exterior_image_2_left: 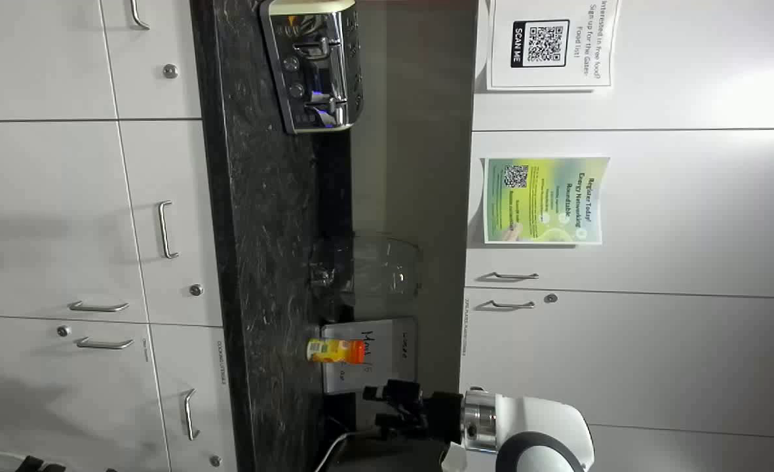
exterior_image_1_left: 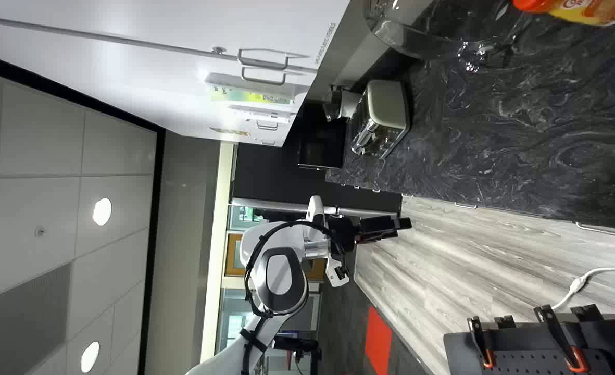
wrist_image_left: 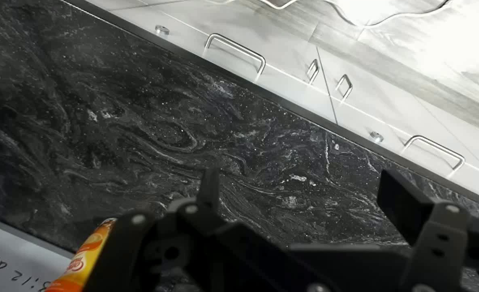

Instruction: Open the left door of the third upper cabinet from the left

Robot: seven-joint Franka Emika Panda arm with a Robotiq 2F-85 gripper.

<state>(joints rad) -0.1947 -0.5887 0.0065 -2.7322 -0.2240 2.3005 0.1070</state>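
Both exterior views lie on their side. The third upper cabinet point(exterior_image_2_left: 622, 357) is white with two flat doors, both shut. Its left door point(exterior_image_2_left: 688, 210) carries a green-yellow poster and also shows in an exterior view point(exterior_image_1_left: 182, 67). The left door's metal handle point(exterior_image_2_left: 516, 276) sits near the lower inner corner, beside the right door's handle point(exterior_image_2_left: 508, 305). My gripper point(exterior_image_2_left: 375, 406) is open, empty and pointing down, below the cabinet's height and apart from the handle. It also shows there point(exterior_image_1_left: 401, 229). The wrist view, with open fingers point(wrist_image_left: 298, 182), shows counter, drawers, the bottle and the whiteboard; the cabinet is out of view.
The dark marbled counter point(wrist_image_left: 142, 101) runs beneath. It bears a toaster point(exterior_image_2_left: 314, 65), a see-through jar point(exterior_image_2_left: 387, 269), a yellow-orange bottle point(exterior_image_2_left: 335, 351) and a whiteboard point(exterior_image_2_left: 400, 334). Lower drawer handles point(wrist_image_left: 237, 48) stick out. A black tool board point(exterior_image_1_left: 536, 359) stands opposite the counter.
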